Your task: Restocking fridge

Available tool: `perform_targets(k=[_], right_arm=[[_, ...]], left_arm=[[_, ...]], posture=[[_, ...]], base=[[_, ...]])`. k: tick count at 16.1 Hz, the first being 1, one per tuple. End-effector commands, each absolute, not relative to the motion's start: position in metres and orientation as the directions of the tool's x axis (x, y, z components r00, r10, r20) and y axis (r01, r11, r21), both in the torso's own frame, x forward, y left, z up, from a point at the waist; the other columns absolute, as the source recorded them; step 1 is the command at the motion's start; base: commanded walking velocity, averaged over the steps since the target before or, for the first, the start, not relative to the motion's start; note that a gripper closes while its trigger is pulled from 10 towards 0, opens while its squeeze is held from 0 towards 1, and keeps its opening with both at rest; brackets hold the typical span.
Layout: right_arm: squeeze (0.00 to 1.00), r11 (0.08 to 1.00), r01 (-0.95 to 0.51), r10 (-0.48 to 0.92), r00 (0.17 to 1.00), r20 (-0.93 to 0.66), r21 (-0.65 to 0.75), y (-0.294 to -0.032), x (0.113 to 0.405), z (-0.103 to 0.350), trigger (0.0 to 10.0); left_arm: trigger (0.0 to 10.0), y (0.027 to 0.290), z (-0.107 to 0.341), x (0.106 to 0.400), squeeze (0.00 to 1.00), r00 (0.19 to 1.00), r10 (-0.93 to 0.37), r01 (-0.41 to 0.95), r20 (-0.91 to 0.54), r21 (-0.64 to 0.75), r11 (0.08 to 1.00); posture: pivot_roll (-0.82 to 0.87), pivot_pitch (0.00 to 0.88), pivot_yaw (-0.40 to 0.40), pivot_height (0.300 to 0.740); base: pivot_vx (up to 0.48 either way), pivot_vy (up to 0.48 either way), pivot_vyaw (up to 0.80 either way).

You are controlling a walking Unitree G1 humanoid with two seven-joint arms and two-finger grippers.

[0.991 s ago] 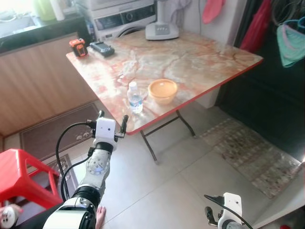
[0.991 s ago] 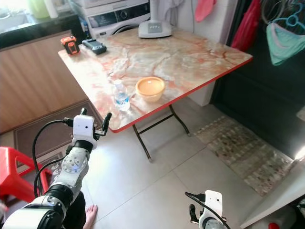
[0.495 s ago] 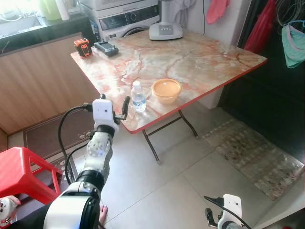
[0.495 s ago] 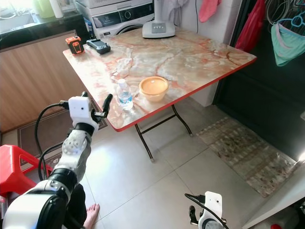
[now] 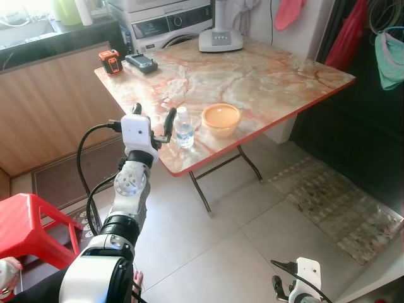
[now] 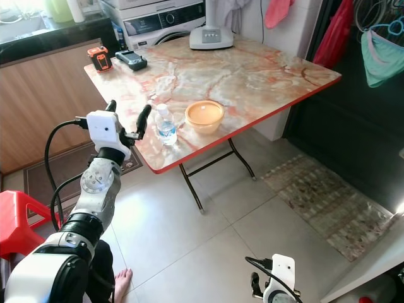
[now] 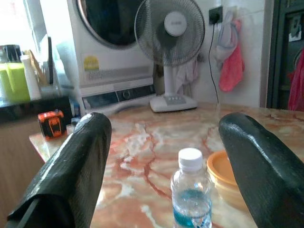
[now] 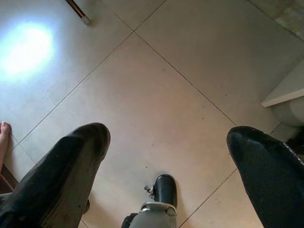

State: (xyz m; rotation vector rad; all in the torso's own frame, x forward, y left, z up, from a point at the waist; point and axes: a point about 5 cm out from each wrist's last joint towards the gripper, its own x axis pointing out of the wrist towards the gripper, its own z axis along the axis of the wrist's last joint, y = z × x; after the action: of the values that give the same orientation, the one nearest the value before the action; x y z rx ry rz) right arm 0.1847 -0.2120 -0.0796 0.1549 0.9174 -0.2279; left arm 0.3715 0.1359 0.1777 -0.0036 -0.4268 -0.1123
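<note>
Marble-pattern table (image 5: 265, 76) with a red edge holds a clear water bottle (image 5: 184, 128) near its near-left edge, upright, white cap on. Orange bowl (image 5: 220, 118) sits just right of the bottle, apart from it. Left gripper (image 5: 152, 116) is raised at the table edge just left of the bottle, fingers spread wide, gripping nothing, bottle not yet between them. Right gripper (image 8: 166, 156) hangs low over the tiled floor (image 8: 156, 85), fingers wide apart, empty.
</note>
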Motion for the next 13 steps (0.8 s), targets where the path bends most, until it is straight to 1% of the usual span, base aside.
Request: perform_targets(k=[1,3,6,13], right_arm=[[0.00,0.955,0.292,-0.140,0.586,-0.798,0.047,-0.211,0.186,-0.079,10.0],[0.00,0.941,0.333,-0.155,0.585,-0.796,0.062,-0.210,0.186,-0.079,10.0],[0.00,0.943,0.327,-0.148,0.589,-0.794,0.067,-0.209,0.187,-0.079,10.0],[0.00,0.943,0.327,-0.146,0.589,-0.795,0.069,-0.209,0.188,-0.079,10.0]], left_arm=[[10.0,0.135,0.192,0.377,0.00,0.894,-0.100,0.109,0.438,0.005,0.994],[10.0,0.135,0.200,0.379,0.00,0.888,-0.093,0.105,0.451,-0.001,0.994],[10.0,0.137,0.206,0.380,0.00,0.884,-0.081,0.102,0.460,-0.021,0.995],[10.0,0.136,0.207,0.381,0.00,0.889,-0.087,0.108,0.450,-0.021,0.994]], posture=[[-0.07,0.011,0.083,0.740],[-0.07,0.000,0.080,0.740],[-0.07,0.000,0.083,0.740],[-0.06,0.003,0.082,0.740]], base=[[0.000,0.000,0.00],[0.120,0.000,0.00],[0.264,0.000,0.00],[0.292,0.000,0.00]])
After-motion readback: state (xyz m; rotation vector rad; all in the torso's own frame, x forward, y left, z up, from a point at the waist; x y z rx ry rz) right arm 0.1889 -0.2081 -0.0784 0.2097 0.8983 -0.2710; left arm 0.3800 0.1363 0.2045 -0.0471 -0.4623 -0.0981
